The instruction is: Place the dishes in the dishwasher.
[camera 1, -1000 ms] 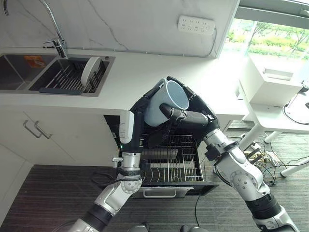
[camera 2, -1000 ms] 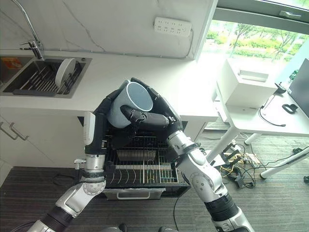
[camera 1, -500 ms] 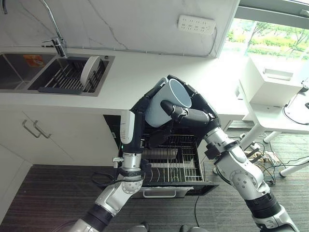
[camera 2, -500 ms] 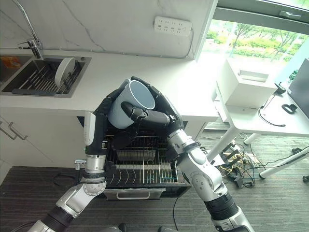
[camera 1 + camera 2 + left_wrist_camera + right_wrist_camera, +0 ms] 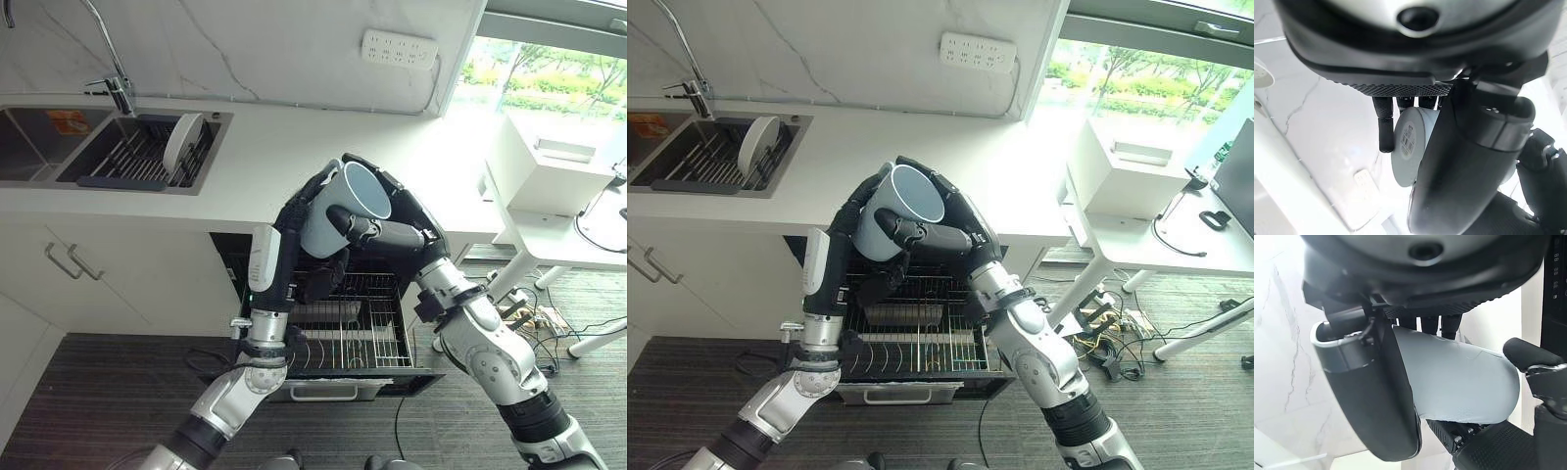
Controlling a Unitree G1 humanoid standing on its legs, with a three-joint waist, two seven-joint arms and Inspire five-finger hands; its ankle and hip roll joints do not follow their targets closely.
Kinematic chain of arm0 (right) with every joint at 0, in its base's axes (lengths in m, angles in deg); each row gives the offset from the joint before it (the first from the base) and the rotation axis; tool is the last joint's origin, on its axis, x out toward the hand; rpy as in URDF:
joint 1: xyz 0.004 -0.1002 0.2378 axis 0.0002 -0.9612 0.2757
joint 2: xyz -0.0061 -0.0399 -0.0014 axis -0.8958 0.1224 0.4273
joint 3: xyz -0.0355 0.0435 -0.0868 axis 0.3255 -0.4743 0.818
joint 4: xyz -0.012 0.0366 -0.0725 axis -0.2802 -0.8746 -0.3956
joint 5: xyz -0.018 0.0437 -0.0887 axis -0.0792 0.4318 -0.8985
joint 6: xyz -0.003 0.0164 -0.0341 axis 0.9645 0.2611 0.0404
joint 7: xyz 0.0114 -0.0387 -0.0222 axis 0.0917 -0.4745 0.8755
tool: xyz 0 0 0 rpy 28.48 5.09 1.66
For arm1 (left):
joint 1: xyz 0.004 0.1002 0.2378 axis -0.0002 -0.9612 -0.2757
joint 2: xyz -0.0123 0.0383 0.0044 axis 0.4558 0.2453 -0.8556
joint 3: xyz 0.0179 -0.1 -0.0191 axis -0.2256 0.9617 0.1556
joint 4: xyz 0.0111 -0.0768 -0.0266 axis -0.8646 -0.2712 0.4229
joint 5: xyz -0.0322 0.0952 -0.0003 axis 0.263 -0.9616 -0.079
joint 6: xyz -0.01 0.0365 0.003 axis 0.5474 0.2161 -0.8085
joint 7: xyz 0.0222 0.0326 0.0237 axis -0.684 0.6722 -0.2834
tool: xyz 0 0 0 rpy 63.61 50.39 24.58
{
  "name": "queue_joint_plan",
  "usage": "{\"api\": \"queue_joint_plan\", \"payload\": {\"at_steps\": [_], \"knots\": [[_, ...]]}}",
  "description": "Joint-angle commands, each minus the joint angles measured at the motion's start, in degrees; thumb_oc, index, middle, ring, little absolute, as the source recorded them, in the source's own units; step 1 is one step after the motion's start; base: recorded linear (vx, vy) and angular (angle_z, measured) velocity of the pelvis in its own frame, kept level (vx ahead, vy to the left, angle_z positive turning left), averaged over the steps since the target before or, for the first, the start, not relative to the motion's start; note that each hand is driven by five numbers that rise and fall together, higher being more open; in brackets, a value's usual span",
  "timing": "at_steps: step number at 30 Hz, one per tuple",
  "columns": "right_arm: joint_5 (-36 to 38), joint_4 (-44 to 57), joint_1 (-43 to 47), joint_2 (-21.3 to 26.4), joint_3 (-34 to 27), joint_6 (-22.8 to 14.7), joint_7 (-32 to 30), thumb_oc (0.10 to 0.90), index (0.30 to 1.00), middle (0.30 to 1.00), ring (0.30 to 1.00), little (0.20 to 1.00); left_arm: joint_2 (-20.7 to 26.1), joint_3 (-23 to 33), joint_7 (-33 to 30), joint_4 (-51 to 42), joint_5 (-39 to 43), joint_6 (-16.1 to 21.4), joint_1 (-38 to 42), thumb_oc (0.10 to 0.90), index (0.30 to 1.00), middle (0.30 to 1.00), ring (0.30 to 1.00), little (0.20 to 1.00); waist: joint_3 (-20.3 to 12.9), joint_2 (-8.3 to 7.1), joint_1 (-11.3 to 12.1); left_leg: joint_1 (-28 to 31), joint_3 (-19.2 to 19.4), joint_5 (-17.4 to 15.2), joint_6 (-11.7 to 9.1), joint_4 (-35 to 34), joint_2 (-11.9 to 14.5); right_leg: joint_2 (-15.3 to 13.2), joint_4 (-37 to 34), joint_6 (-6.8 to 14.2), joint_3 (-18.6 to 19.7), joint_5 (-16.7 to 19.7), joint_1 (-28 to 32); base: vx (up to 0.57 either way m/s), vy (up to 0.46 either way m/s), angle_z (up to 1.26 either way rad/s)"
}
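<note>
From the left eye view, a pale blue ceramic mug [image 5: 343, 211] is held in mid-air between both dark hands, above the pulled-out dishwasher rack of silver wire [image 5: 348, 328]. The left hand [image 5: 299, 220] cups its base from about nine o'clock; the right hand [image 5: 392, 220] wraps it from three o'clock, thumb across its side. A white plate [image 5: 183, 143] stands in the sink rack [image 5: 137, 162] at ten o'clock, well apart.

The right eye view shows the mug tilted, mouth facing up toward one o'clock.

In the left wrist view, the left hand's fingers [image 5: 1385, 125] curl round the mug's round white base [image 5: 1409, 147].

In the right wrist view, the right hand's fingers [image 5: 1425, 324] and thumb clamp the mug's smooth side [image 5: 1459, 382].

The risk, as I judge it: if one hand lets go before the other's hold is firm, the glazed mug could slip and drop onto the wire rack, chipping. Lowering it tilted could also catch its rim on the tines.
</note>
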Motion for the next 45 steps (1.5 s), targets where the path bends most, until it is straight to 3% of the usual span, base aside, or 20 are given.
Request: {"api": "queue_joint_plan", "payload": {"at_steps": [1, 19, 29, 34, 38, 41, 43, 45], "knots": [[-0.94, 4.41, 4.83, -0.82, -3.48, -8.29, 0.5, 0.4, 0.3, 0.3, 0.3, 0.3, 1.34, 0.18, -1.07, -6.81, 0.14, 4.52, 4.3, 0.8, 0.9, 0.9, 0.9, 0.9, -2.63, 0.0, 0.4, 3.68, 0.05, -9.63, -1.22, 1.67, 1.15, 1.09, 2.31, 3.03, 0.76, -6.23, 0.29, 0.0, 0.0, 0.0], [-1.35, 3.15, -1.01, 1.76, -9.93, -12.35, 0.38, 0.4, 0.3, 0.3, 0.3, 0.3, 4.99, 9.78, -7.41, -5.24, -0.69, 5.76, -3.28, 0.8, 0.9, 0.9, 0.9, 0.9, -2.63, 0.95, 0.75, 3.65, -0.04, -9.11, -1.63, 1.67, 1.42, 1.02, 2.31, 2.67, 0.4, -6.44, 0.42, 0.0, 0.0, 0.0], [-0.85, 2.25, -3.21, 2.15, -13.6, -13.37, 1.13, 0.4, 0.3, 0.3, 0.3, 0.3, 5.83, 16.54, -12.08, -0.24, -1.2, 2.45, -6.74, 0.8, 0.9, 0.9, 0.9, 0.9, -3.14, 1.48, 0.87, 3.66, -0.1, -8.83, -1.96, 1.67, 1.49, 0.87, 2.31, 2.41, 0.18, -6.67, 0.55, 0.0, 0.0, 0.0], [-1.08, 1.98, -3.6, 2.0, -14.08, -12.09, 1.02, 0.4, 0.3, 0.3, 0.3, 0.3, 5.92, 19.18, -14.28, 1.51, -1.33, 1.79, -7.26, 0.8, 0.9, 0.9, 0.9, 0.9, -3.31, 1.5, 0.76, 3.64, -0.2, -8.64, -2.07, 1.67, 1.41, 0.92, 2.31, 2.36, 0.33, -6.73, 0.54, 0.0, 0.0, 0.0], [-1.89, 1.47, -5.06, 1.83, -13.72, -10.44, 1.6, 0.4, 0.3, 0.3, 0.3, 0.3, 5.88, 20.77, -12.63, 0.51, 0.33, 3.44, -7.59, 0.8, 0.9, 0.9, 0.9, 0.9, -3.42, 1.54, 0.7, 3.57, -0.21, -8.52, -2.13, 1.67, 1.46, 0.8, 2.31, 2.43, 0.34, -6.75, 0.48, 0.0, 0.0, 0.0], [-4.6, 1.01, -8.62, 1.31, -13.3, -8.01, 3.77, 0.4, 0.3, 0.3, 0.3, 0.3, 4.96, 23.03, -7.53, -3.27, 5.83, 5.34, -8.45, 0.8, 0.9, 0.9, 0.9, 0.9, -3.3, 1.68, 0.59, 3.48, -0.29, -8.31, -2.18, 1.67, 1.5, 0.62, 2.31, 2.54, 0.24, -6.76, 0.44, 0.0, 0.0, 0.0], [-7.34, -0.15, -11.03, 1.01, -13.07, -5.49, 4.91, 0.4, 0.3, 0.3, 0.3, 0.3, 4.22, 24.81, 1.99, -6.1, 14.89, 3.54, -9.8, 0.8, 0.9, 0.9, 0.9, 0.9, -3.03, 1.72, 0.32, 3.34, -0.31, -8.02, -2.21, 1.67, 1.56, 0.54, 2.31, 2.61, 0.1, -6.76, 0.4, 0.0, 0.0, 0.0], [-8.24, -1.09, -11.72, 1.16, -13.33, -4.76, 5.49, 0.4, 0.3, 0.3, 0.3, 0.3, 4.08, 25.16, 5.41, -6.98, 18.44, 2.55, -10.49, 0.8, 0.9, 0.9, 0.9, 0.9, -2.84, 1.76, 0.19, 3.35, -0.3, -7.96, -2.17, 1.67, 1.56, 0.57, 2.31, 2.64, 0.06, -6.76, 0.44, 0.0, 0.0, 0.0]]}}
